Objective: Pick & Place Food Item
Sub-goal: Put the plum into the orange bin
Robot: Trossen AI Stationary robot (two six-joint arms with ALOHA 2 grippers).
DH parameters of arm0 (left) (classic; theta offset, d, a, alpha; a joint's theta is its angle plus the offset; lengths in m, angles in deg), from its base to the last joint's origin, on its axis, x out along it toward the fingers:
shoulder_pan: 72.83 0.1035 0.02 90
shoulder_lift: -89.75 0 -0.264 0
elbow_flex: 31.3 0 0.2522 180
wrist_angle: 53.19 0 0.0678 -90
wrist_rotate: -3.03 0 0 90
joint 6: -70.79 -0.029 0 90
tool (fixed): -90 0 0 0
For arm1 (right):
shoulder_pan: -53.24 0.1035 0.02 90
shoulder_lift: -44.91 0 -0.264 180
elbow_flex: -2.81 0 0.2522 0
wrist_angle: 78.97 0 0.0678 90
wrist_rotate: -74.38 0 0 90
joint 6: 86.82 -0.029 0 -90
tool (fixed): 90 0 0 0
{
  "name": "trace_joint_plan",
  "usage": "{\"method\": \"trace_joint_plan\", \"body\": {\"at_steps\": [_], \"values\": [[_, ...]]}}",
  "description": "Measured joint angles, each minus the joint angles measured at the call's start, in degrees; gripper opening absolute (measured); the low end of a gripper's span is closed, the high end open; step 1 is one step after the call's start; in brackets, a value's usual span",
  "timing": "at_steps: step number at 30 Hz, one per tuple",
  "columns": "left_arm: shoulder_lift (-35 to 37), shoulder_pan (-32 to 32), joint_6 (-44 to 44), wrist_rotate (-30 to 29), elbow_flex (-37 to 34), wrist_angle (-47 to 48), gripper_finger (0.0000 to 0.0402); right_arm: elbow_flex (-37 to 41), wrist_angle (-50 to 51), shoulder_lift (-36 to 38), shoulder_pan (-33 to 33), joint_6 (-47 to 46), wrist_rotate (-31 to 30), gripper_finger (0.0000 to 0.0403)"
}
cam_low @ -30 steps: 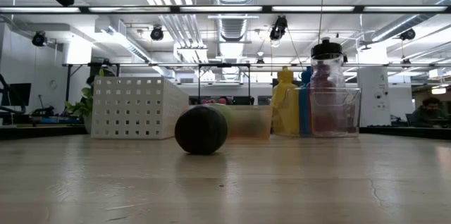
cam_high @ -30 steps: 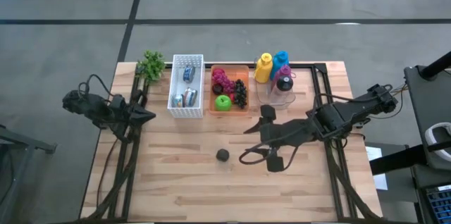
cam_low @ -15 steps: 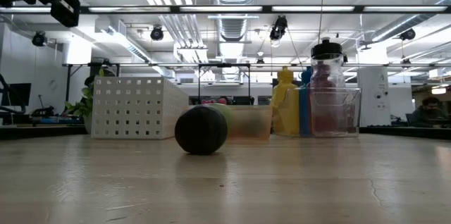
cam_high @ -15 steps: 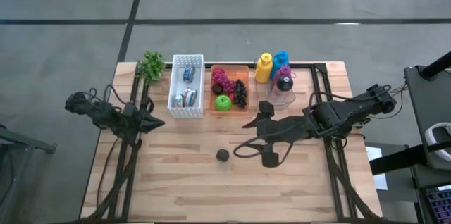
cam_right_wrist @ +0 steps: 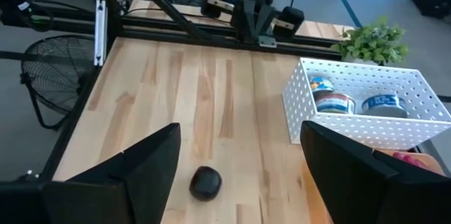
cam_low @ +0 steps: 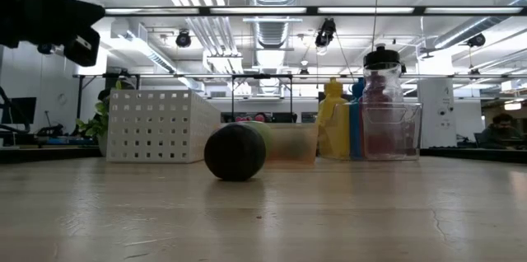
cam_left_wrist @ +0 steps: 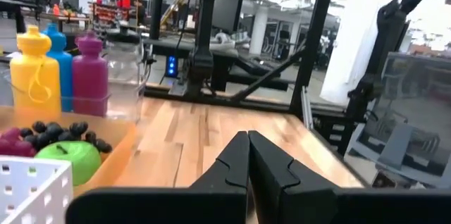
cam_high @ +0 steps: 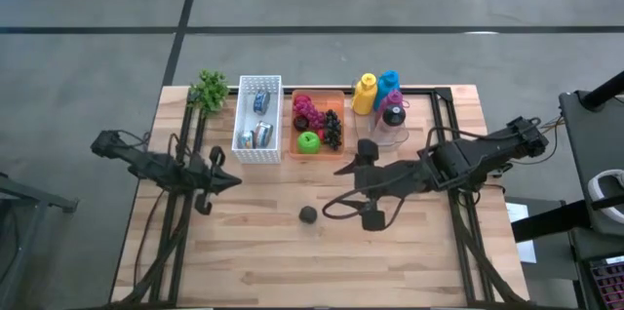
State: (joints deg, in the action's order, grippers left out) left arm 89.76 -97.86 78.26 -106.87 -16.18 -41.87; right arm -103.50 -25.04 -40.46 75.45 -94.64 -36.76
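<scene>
Two dark arms reach inward over the wooden tabletop (cam_high: 253, 251): the left gripper (cam_high: 232, 181) has its jaws clenched on nothing, the right gripper (cam_high: 341, 193) has its jaws spread, empty. One small dark round food item (cam_high: 308, 214) lies between them, near the right gripper. Three cans sit in the white perforated basket (cam_high: 246, 151).

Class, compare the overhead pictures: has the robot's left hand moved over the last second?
Yes. The left hand has swung forward over the table, from beside the white basket to a spot past its near end, closer to the dark ball.
</scene>
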Motion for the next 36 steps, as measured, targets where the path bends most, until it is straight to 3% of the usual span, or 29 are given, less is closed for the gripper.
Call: {"method": "trace_joint_plan", "body": {"at_steps": [16,32,36], "values": [[-0.6,0.0,0.0,0.2,-1.0,-1.0,0.0010,7.6,-1.6,0.0,0.0,-5.0,4.7,0.0290],[-0.6,0.0,0.0,0.2,-1.0,-0.9,0.0010,24.0,-21.5,-0.1,-0.5,-2.6,5.4,0.0315],[-0.6,0.0,0.1,0.2,-1.0,-0.8,0.0010,28.6,-30.5,-0.1,-1.6,-2.7,8.2,0.0324]]}}
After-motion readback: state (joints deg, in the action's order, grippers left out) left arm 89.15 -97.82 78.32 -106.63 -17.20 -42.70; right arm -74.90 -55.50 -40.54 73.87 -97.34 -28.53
